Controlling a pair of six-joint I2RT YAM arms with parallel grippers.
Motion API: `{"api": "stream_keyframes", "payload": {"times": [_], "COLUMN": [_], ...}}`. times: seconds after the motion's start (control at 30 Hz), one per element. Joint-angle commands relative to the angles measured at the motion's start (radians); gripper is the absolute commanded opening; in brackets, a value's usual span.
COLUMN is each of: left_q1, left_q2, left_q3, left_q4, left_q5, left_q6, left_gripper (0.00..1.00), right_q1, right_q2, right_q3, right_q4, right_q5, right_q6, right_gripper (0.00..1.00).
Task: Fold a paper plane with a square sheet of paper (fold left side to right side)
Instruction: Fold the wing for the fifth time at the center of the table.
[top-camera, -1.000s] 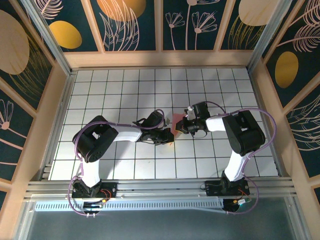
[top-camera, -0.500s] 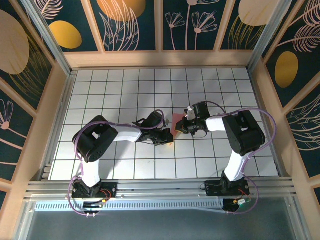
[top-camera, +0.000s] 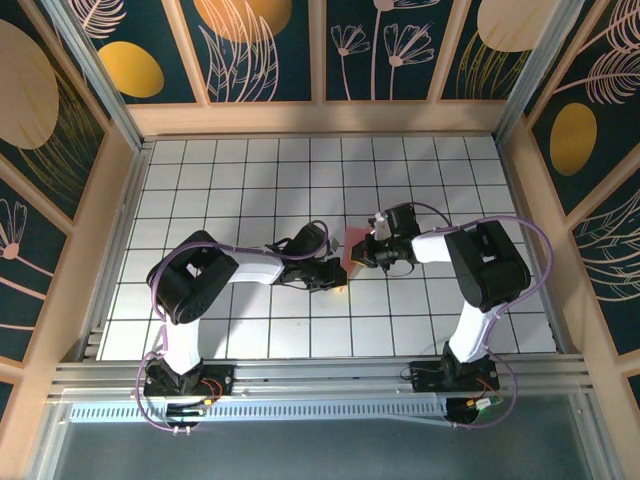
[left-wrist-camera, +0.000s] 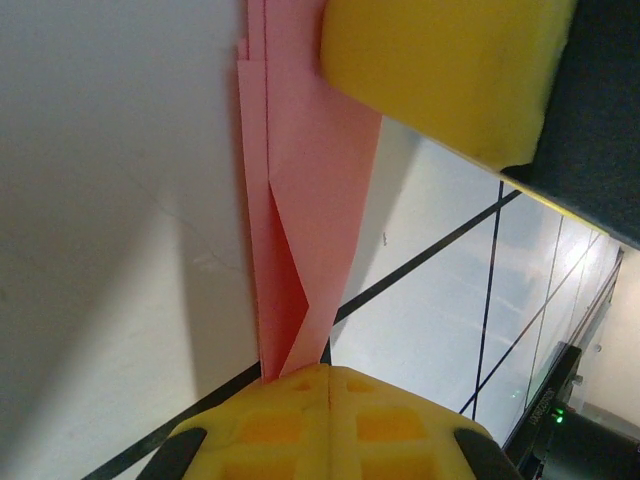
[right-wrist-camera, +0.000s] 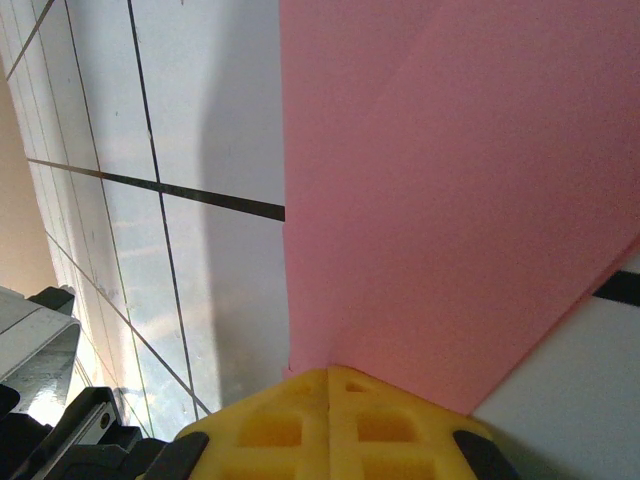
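The salmon-pink paper (top-camera: 352, 247) is folded into several layers and held above the white grid table between both arms. In the left wrist view the paper (left-wrist-camera: 300, 200) runs as a narrow folded strip with a diagonal crease down into my left gripper (left-wrist-camera: 325, 372), whose yellow jaws are shut on its tip. A yellow finger (left-wrist-camera: 440, 70) of the other gripper presses the strip's far end. In the right wrist view a broad flat face of the paper (right-wrist-camera: 460, 190) enters my right gripper (right-wrist-camera: 330, 372), shut on its lower corner. From above, the left gripper (top-camera: 335, 272) and right gripper (top-camera: 368, 250) almost touch.
The white grid-tiled table (top-camera: 250, 180) spreads around both arms, bounded by wooden walls (top-camera: 320, 118) at the back and sides. The arm bases sit on the metal rail (top-camera: 320, 385) at the near edge.
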Motion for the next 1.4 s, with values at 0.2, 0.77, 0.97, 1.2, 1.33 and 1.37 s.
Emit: {"api": "stream_keyframes", "payload": {"times": [0.2,0.77,0.97,1.2,1.33,1.37], "left_q1": [-0.011,-0.017,-0.012,0.050,0.052,0.052], "left_q2": [0.002,-0.086,-0.152,-0.227,-0.146,-0.129], "left_q3": [-0.034,-0.149,-0.156,-0.116,-0.047,-0.030], "left_q4": [-0.050,-0.043,-0.024,-0.027,-0.026,-0.025], "left_q5": [-0.010,0.018,0.020,0.053,0.081,0.084], "left_q6": [0.009,0.031,0.020,0.032,0.054,0.060], "left_gripper": [0.00,0.00,0.00,0.00,0.00,0.00], "right_q1": [-0.001,0.000,0.000,0.000,0.000,0.001], "right_q2": [0.095,0.101,0.099,0.100,0.100,0.100], "right_q3": [-0.033,-0.034,-0.032,-0.031,-0.032,-0.032], "right_q4": [-0.101,-0.102,-0.109,-0.107,-0.104,-0.105], "right_q5": [0.184,0.187,0.185,0.182,0.181,0.181], "right_q6": [-0.041,-0.041,-0.044,-0.044,-0.042,-0.041], "right_gripper": [0.00,0.00,0.00,0.00,0.00,0.00]}}
